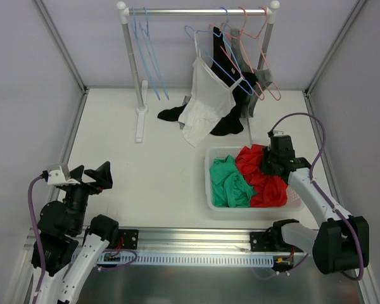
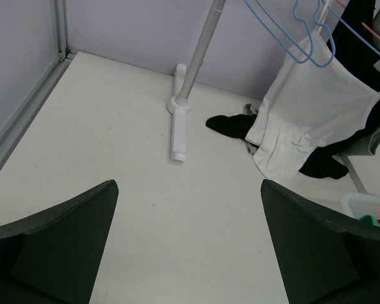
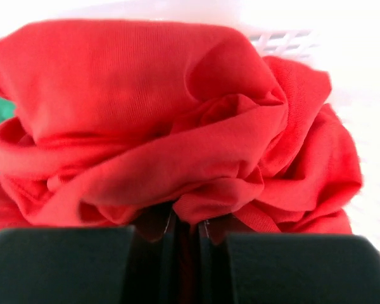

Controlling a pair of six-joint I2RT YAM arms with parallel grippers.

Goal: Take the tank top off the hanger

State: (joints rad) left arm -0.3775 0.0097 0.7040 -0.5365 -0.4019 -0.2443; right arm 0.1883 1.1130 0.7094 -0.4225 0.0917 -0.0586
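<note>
White tank top [image 1: 209,95] hangs on a blue hanger [image 2: 309,61] at the upper centre of the top view, on the clothes rack [image 1: 196,11]. Its hem drapes down onto the table [image 1: 152,171], with a black garment [image 1: 227,125] behind and under it. It looks like thin, limp, light knit: it will stretch and sag instead of holding shape, and the straps will probably snag on the hanger ends. Best hold is likely a shoulder strap right beside the hanger arm, or pinch the hem and pull down and off one side. The hanger is free to swing on the rail, so it probably needs steadying. Left gripper [image 1: 92,176] sits at lower left, fingers wide apart and holding nothing, well apart from the top. Right gripper [image 1: 269,166] is down in the white basket [image 1: 208,190] at lower right, fingers together and pinched on the red garment [image 1: 263,177], beside a green garment [image 1: 231,180]. The left wrist view shows the tank top's neckline and strap on the hanger and the creased hem at upper right, clearer than from above. The right wrist view shows mostly red folds and the pinch, which the top view can't resolve. Only the top view shows both arms.
</note>
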